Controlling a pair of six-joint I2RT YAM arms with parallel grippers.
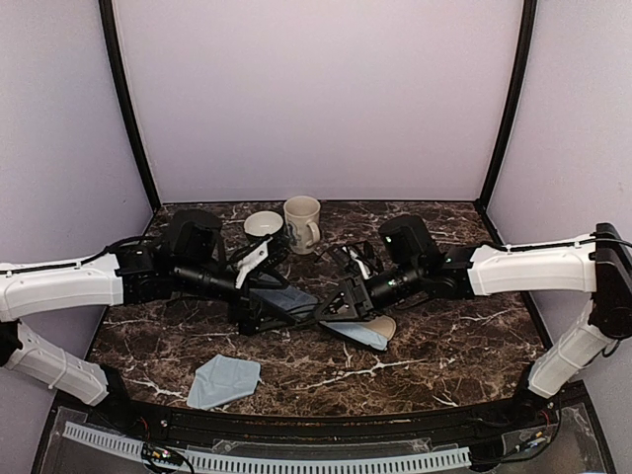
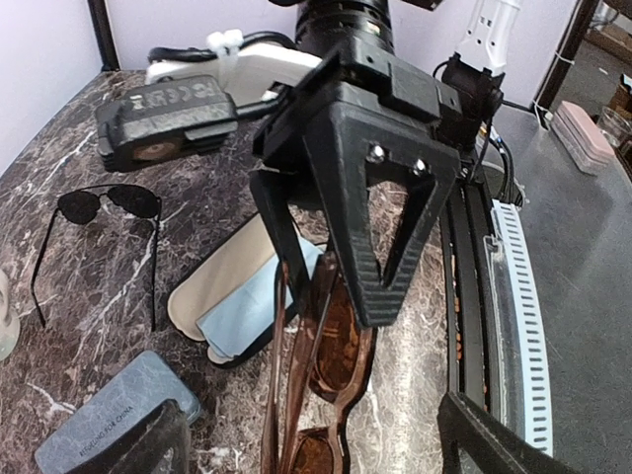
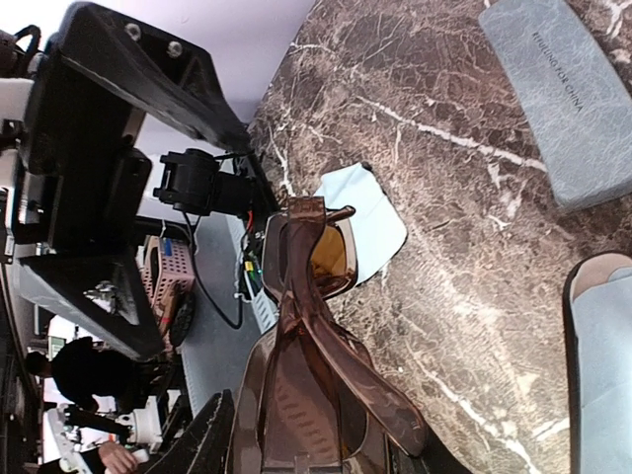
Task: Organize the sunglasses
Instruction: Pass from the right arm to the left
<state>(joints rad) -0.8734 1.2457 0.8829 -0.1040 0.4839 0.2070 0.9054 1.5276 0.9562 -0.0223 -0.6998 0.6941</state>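
The dark brownish sunglasses (image 2: 341, 341), folded, are held above the table by my right gripper (image 3: 326, 456), which is shut on them; they also show in the right wrist view (image 3: 316, 296) and the top view (image 1: 301, 317). My left gripper (image 2: 316, 446) is open, its fingers (image 2: 143, 444) wide apart on either side of the glasses' free end without touching them. In the top view both grippers, left (image 1: 255, 314) and right (image 1: 338, 303), meet at mid-table. The thin black wire-framed sunglasses (image 2: 104, 207) lie unfolded on the marble (image 1: 352, 259).
A grey-blue hard case (image 2: 109, 420) lies closed under the left arm (image 3: 573, 99). A black oval case (image 2: 212, 286) lies open with a blue cloth (image 2: 252, 301) in it. Another blue cloth (image 1: 224, 380) lies near the front. A mug (image 1: 302, 223) and bowl (image 1: 263, 224) stand at the back.
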